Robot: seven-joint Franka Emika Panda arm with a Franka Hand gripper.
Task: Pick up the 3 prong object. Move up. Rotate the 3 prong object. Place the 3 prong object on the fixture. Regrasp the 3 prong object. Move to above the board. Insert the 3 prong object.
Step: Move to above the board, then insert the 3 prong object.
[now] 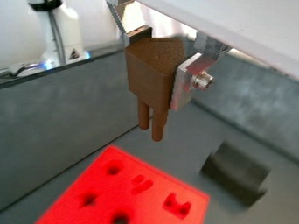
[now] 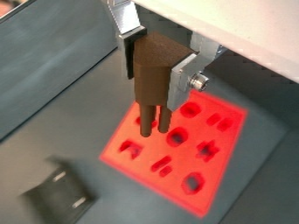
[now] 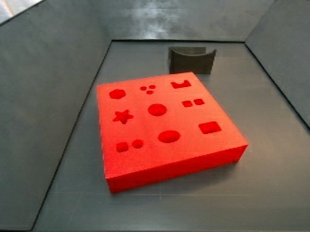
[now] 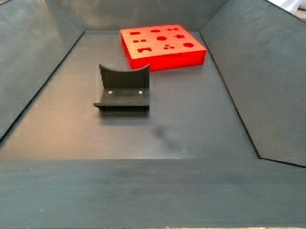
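Wrist view: the tool [image 1: 163,54] is clamped on the 3 prong object [image 1: 152,77], a brown block pinched between the silver finger plates, prongs pointing straight down off the fingertips. It hangs in the air, touching nothing. The board [image 1: 122,191], red, lies below it at lower centre of the frame; the fixture [image 1: 237,173] sits lower right, empty.

Wrist view again: tool [image 2: 158,52] gripping the 3 prong object [image 2: 155,79], long axis vertical, prong tips hanging over the board [image 2: 176,144], over the cutouts near its middle. I cannot tell from here which cutout the tips line up with. The fixture [image 2: 56,198] is in the lower left corner, well apart from the held piece.

Side view: board [image 3: 164,127] centre frame on the table [image 3: 72,109], fixture [image 3: 191,58] behind it at upper centre. Tool and piece out of frame.

Side view: fixture [image 4: 122,89] left of centre, board [image 4: 163,46] upper centre. Tool not visible.

Judgement: this looks like the move-above-the-board step; the coming move is a straight descent, provided the prongs match the three small holes.
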